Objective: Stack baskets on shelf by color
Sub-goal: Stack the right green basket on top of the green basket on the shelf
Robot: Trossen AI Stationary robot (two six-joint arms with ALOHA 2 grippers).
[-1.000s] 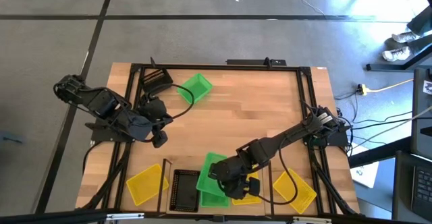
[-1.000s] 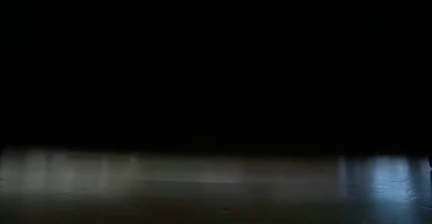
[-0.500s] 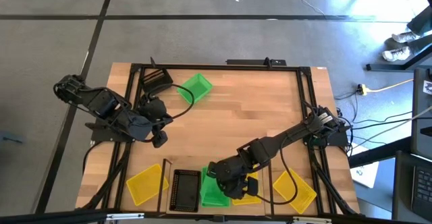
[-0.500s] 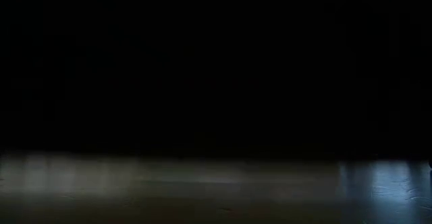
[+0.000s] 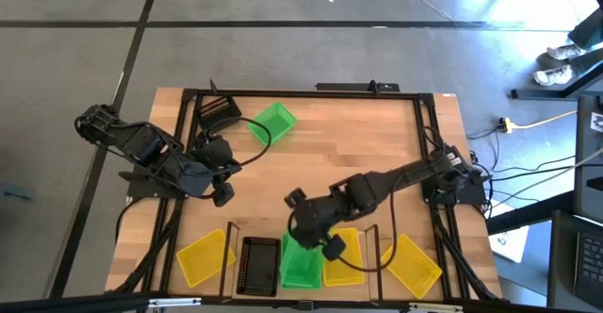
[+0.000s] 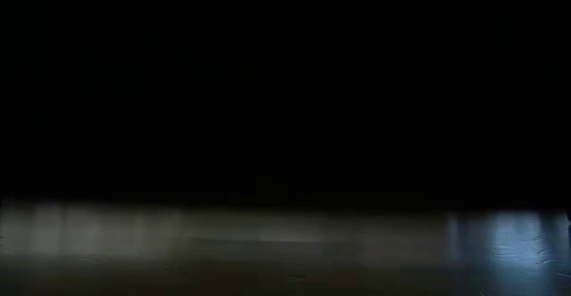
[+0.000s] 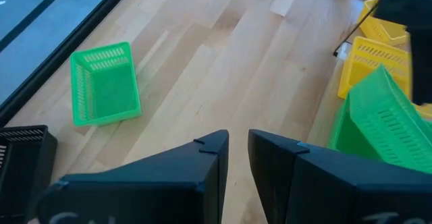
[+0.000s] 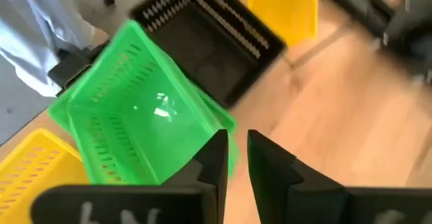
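Note:
On the shelf (image 5: pixel 375 273) at the table's near edge, a green basket (image 5: pixel 301 266) sits between a black basket (image 5: pixel 259 264) and a yellow one (image 5: pixel 344 256). In the right wrist view the green basket (image 8: pixel 135 129) stands tilted, seemingly on a second green basket's rim (image 8: pixel 223 126). My right gripper (image 5: pixel 328 245) hovers just above and beyond it, slanting down, its fingers (image 8: pixel 236 156) a narrow gap apart with nothing between them. My left gripper (image 5: pixel 222 192) waits at mid-left, narrowly open (image 7: pixel 238 143) and empty.
A yellow basket (image 5: pixel 205 256) lies left of the shelf and another (image 5: pixel 410 264) to its right. A green basket (image 5: pixel 273 122) and a black one (image 5: pixel 219 113) lie at the far left. Bare wood fills the table's middle. The low view is dark.
My right gripper has let go of the green basket, risen and drawn back toward the table's middle, rolling its wrist as it went. The green basket, first held askew over the shelf, now stands between the black and the yellow basket.

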